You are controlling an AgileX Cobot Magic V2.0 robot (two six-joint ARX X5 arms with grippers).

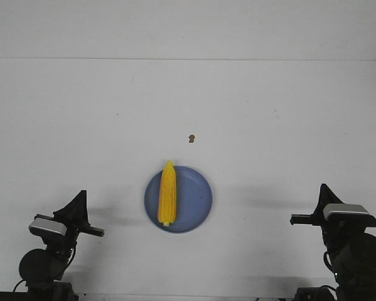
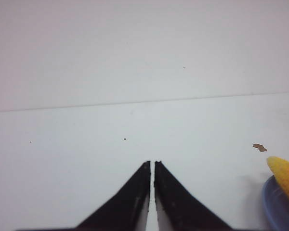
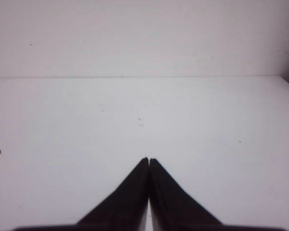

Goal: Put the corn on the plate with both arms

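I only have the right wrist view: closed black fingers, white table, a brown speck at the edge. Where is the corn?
Observer: The bright yellow tapered corn cob lies on the round periwinkle-blue plate, left of its middle, in the front view.
Operator: Is it fully on the plate?
Observer: Not quite; its pointed tip reaches past the plate's far rim.
Operator: Is the left arm holding anything?
Observer: No. The left gripper is shut on nothing, pulled back at the table's near left, apart from the plate.
Operator: And my speck?
Observer: The small brown speck sits on the table beyond the plate.
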